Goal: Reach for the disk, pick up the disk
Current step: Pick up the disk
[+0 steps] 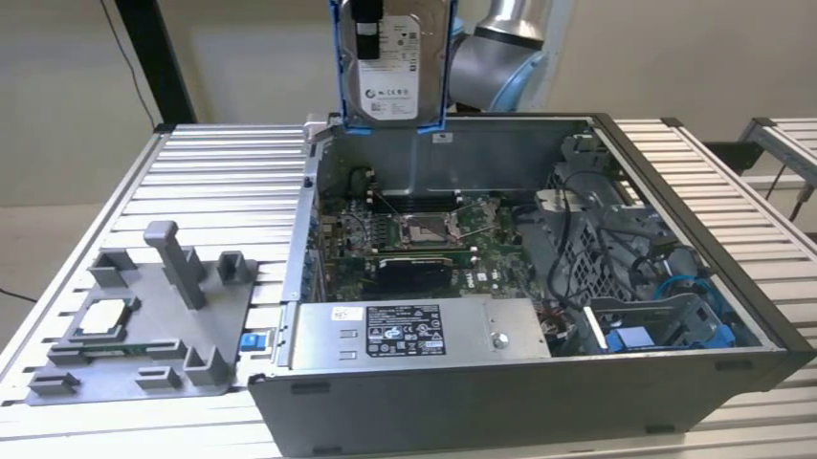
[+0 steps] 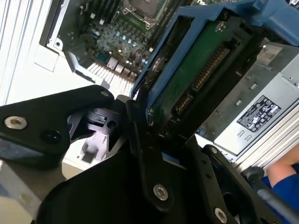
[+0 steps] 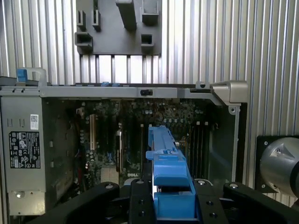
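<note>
Disk is hanging upright, clamped by its blue rails in the tool, which is gripping it edge-on, seemingly to keep it clear of cables. Beneath the tool, the open computer case is sitting on the slatted surface, motherboard exposed, and farther off a grey fixture is lying.

Soft, even light fills the exterior view, with the case interior dimmer and shadowed. In the second wrist view the table glares white and nearby black parts blur. The first wrist view is unevenly lit.
</note>
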Controlling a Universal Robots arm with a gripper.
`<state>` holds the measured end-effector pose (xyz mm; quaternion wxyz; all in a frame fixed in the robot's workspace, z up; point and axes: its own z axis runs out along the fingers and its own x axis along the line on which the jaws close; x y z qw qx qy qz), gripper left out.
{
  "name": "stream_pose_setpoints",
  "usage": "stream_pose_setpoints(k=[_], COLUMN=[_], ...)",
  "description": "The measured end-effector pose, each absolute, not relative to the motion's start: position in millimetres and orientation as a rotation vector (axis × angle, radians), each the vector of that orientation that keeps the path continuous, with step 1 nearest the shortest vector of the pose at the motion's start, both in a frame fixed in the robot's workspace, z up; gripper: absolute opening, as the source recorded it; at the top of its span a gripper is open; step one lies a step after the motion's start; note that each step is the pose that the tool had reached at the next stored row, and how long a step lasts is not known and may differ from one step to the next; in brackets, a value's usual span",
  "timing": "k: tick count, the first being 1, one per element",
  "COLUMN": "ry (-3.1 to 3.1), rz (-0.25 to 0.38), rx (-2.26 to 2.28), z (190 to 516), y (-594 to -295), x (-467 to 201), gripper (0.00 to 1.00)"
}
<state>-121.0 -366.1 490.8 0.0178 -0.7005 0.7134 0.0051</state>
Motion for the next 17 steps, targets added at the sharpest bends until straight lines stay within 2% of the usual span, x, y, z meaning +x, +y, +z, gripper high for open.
stream_pose_setpoints(k=[17], ry=[2.216], rz=[0.016], rx=[-2.176], z=[491], y=[-366], x=[-78], gripper=[0.00])
